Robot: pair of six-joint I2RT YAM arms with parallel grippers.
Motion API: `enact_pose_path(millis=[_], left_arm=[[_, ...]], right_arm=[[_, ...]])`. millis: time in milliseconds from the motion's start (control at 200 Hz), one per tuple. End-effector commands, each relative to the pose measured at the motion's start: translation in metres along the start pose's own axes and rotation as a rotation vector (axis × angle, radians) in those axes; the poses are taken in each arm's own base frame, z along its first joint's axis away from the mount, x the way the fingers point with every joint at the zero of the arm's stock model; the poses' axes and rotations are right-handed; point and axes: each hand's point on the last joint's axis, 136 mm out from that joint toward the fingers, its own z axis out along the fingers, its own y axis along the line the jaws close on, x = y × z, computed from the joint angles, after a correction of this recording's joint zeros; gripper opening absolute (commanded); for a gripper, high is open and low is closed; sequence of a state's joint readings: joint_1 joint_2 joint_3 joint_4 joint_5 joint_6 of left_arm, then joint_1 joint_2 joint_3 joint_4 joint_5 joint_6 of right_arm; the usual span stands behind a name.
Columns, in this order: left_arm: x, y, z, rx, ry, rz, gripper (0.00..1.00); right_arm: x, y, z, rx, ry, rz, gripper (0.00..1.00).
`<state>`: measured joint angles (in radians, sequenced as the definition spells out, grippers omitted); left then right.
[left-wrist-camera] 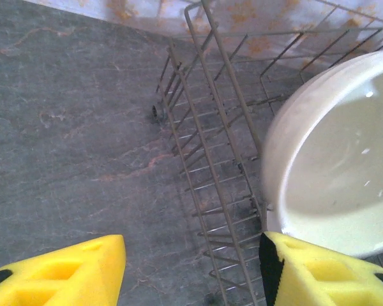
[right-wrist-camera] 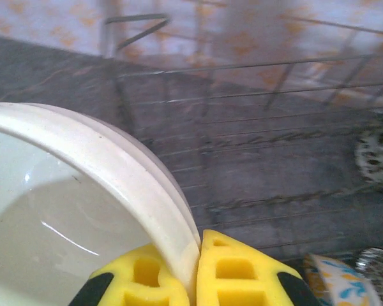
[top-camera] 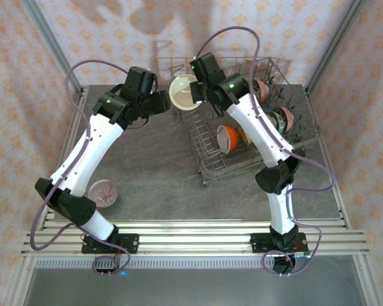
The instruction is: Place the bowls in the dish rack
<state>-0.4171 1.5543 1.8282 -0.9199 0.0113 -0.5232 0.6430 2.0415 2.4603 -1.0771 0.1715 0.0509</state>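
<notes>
Two pincers are mine. My right pincer (right-wrist-camera: 196, 255) is pressed tight on the rim of a white bowl (right-wrist-camera: 83, 185). It holds the bowl up off the bench (top-camera: 159, 172), at the far left end of the rack (top-camera: 255, 137). My left pincer (left-wrist-camera: 191, 261) is spread wide, just beside that bowl. An orange bowl (top-camera: 226, 137) stands in the rack, with more bowls (top-camera: 282, 118) at its right end. A pink bowl (top-camera: 103, 192) sits on the bench by my left arm.

White arms (top-camera: 92, 143) with black joints (top-camera: 277, 175), mauve cables (top-camera: 67, 86) and yellow-fingered hands (left-wrist-camera: 191, 271).
</notes>
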Motion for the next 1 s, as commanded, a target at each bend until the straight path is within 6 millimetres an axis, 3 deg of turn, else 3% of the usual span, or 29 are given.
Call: enact_pose_path(millis=[0, 225, 405, 706, 996], left_arm=[[-0.009, 0.013, -0.017, -0.022, -0.065, -0.014, 0.59], [0.015, 0.031, -0.007, -0.04, -0.011, -0.04, 0.59], [0.03, 0.047, 0.002, -0.071, 0.024, -0.047, 0.59], [0.043, 0.061, 0.004, -0.101, 0.053, -0.084, 0.59], [0.049, 0.071, -0.001, -0.126, 0.061, -0.092, 0.59]], right_arm=[[-0.03, -0.075, -0.004, 0.25, -0.114, 0.15, 0.0], [-0.024, -0.173, 0.022, 0.577, -0.106, 0.233, 0.0], [-0.014, -0.224, 0.041, 0.813, -0.122, 0.267, 0.0], [-0.001, -0.239, 0.083, 0.948, -0.112, 0.224, 0.0], [0.012, -0.246, 0.103, 1.055, -0.093, 0.166, 0.0]])
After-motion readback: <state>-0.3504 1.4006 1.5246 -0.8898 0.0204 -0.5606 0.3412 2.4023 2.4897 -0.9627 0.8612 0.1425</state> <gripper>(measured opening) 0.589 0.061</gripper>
